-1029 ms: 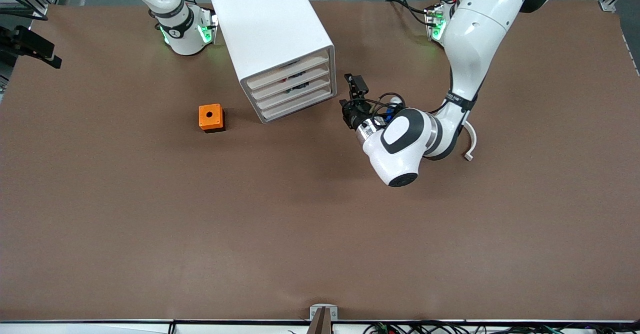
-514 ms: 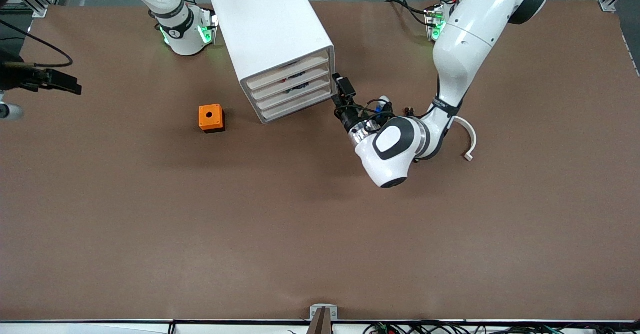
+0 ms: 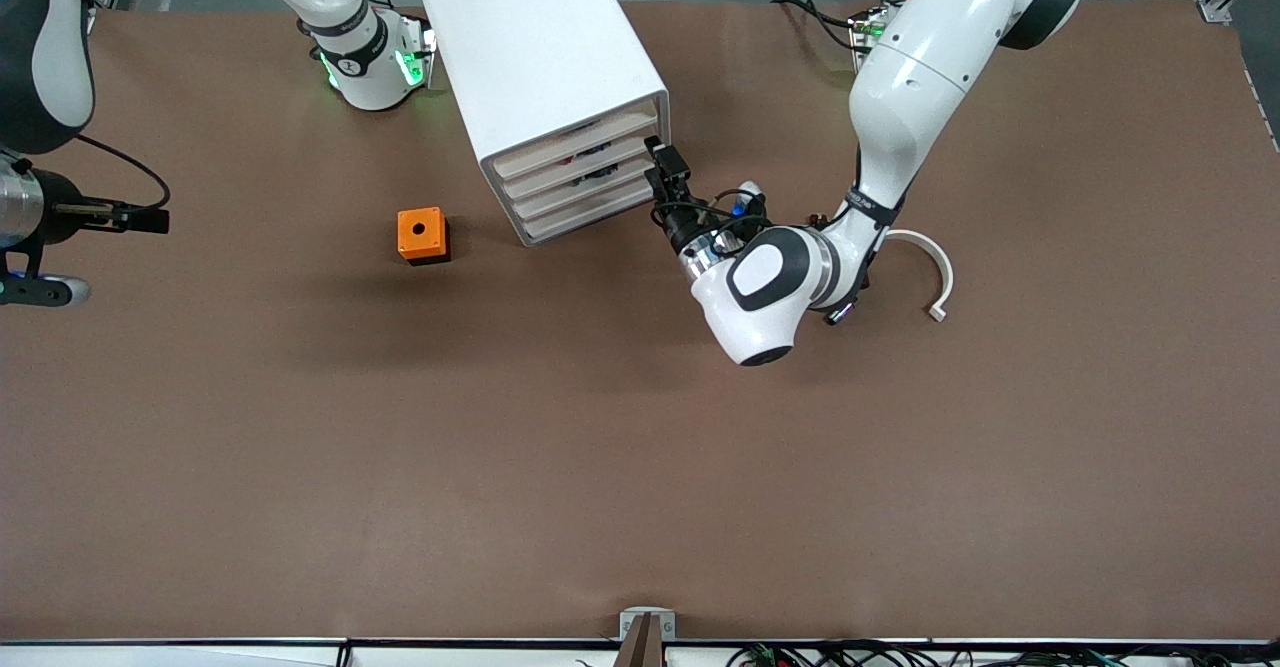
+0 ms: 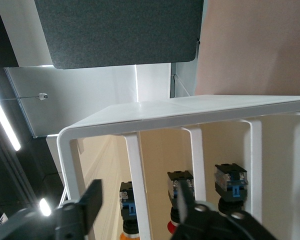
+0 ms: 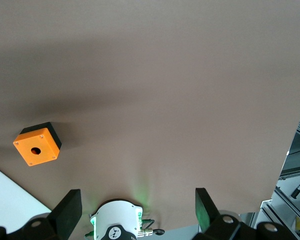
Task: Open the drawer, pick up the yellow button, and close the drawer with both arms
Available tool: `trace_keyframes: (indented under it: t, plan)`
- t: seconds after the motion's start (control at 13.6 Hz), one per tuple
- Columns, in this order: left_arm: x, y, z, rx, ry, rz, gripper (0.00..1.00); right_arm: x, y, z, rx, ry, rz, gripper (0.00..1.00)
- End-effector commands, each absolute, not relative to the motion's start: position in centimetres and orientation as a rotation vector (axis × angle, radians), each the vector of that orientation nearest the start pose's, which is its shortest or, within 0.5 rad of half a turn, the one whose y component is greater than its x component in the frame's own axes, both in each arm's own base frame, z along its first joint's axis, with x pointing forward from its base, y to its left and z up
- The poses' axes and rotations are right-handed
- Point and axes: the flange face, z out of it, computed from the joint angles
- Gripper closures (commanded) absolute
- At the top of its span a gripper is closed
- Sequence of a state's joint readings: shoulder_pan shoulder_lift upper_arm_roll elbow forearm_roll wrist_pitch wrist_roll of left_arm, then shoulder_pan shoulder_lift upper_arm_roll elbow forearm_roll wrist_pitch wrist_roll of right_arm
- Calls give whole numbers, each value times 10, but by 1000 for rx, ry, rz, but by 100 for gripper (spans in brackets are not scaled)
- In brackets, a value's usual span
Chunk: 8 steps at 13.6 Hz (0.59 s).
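Two grippers are in your views. Your left gripper (image 3: pixel 662 169) sits right at the front of the white drawer cabinet (image 3: pixel 545 57), at the corner toward the left arm's end of the bench (image 3: pixel 640 467). In the left wrist view its fingers (image 4: pixel 90 200) stand apart with one white upright rib (image 4: pixel 137 185) of the drawer front between them. There is a gap on each side of the rib, so the gripper is closing but grasps nothing yet.

All the drawers look closed. The button (image 4: pixel 127 202) lies inside the cabinet, just ahead of the left gripper. You see its dark body and a bit of orange cap through the drawer front. Two similar parts lie beside it, one with a red cap (image 4: pixel 176 220). You cannot tell which drawer holds it.

Your right gripper (image 3: pixel 135 217) moves over the bench at the right arm's end, well apart from the cabinet, released wide with nothing between its fingers (image 5: pixel 67 210). An orange box (image 3: pixel 422 235) with a round hole lies on the bench between that gripper and the cabinet.
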<state>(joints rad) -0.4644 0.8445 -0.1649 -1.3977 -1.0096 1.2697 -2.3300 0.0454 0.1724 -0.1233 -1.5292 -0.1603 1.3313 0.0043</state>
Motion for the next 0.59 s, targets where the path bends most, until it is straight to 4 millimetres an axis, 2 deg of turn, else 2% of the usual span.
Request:
trace_keyframes:
  t: [0.0, 0.15, 0.29, 0.51]
  plan:
    - [467, -462, 249, -1091, -1576, 1458, 45, 569, -52, 544, -3277, 160, 590, 0]
    - [459, -469, 249, -1098, -1564, 1446, 47, 566, -46, 540, -3254, 327, 594, 0]
    - [448, -480, 251, -1115, -1542, 1436, 50, 565, -33, 536, -3140, 558, 587, 0]
    - [434, -491, 250, -1096, -1523, 1408, 52, 565, -27, 535, -3069, 685, 582, 0]
